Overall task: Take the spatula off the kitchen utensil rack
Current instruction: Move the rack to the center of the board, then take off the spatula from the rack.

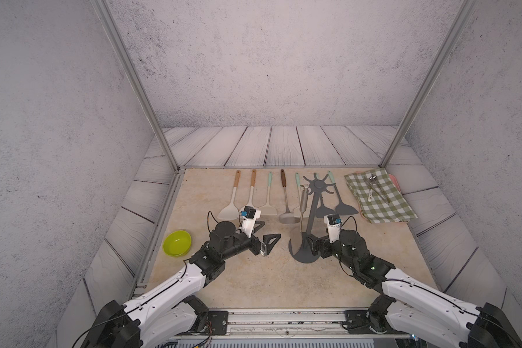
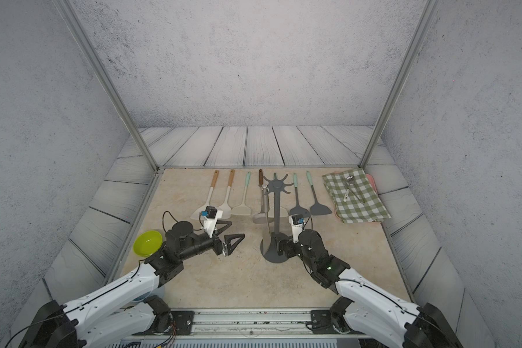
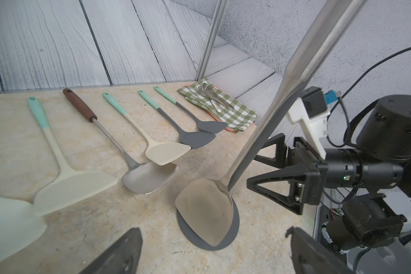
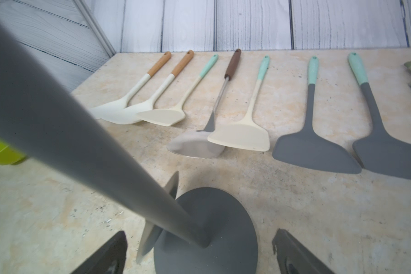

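The dark grey kitchen utensil rack (image 1: 314, 208) stands mid-table on its round base (image 4: 223, 225). A steel spatula (image 1: 304, 200) hangs from a prong on its left side, and the blade (image 3: 207, 208) reaches down to the base. My right gripper (image 4: 199, 251) is open and well above the base, with one finger on each side of the pole. In a top view that right gripper (image 1: 309, 245) sits against the right of the rack. My left gripper (image 1: 271, 229) is open and empty. It is left of the rack and faces the spatula blade.
Several other spatulas (image 1: 267, 195) lie in a row at the back of the table. A green bowl (image 1: 177, 243) sits at the left edge. A green checked cloth (image 1: 380, 195) with small metal utensils on it lies at the back right.
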Robot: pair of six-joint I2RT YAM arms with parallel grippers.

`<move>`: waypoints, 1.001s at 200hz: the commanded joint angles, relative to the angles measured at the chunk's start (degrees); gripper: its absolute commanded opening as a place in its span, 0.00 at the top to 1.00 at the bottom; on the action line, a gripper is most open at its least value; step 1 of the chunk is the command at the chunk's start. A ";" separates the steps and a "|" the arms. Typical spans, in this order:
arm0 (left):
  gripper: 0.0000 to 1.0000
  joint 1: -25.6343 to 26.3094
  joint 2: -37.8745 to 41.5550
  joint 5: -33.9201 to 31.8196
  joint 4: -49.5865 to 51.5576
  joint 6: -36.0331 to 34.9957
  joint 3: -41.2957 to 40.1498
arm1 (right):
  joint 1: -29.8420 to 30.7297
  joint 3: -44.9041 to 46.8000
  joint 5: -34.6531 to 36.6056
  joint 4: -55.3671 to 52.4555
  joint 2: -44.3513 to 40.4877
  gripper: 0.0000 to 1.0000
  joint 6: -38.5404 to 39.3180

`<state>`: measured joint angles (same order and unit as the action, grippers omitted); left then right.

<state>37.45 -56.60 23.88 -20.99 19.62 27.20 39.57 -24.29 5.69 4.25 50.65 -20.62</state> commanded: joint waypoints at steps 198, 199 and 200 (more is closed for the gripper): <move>0.01 1.92 -11.43 2.93 0.18 -12.45 11.56 | -0.81 5.09 0.47 -12.18 -23.31 0.02 -5.82; 0.00 1.92 -11.56 3.06 0.13 -12.56 11.65 | -0.86 5.20 0.42 -12.08 -23.49 0.02 -5.74; 0.00 1.97 -11.72 3.22 0.06 -12.66 11.74 | -0.83 5.30 0.35 -12.03 -23.67 0.02 -5.70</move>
<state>39.13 -66.15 26.46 -18.61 10.52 36.60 39.03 -22.70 4.69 -9.80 31.14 -28.29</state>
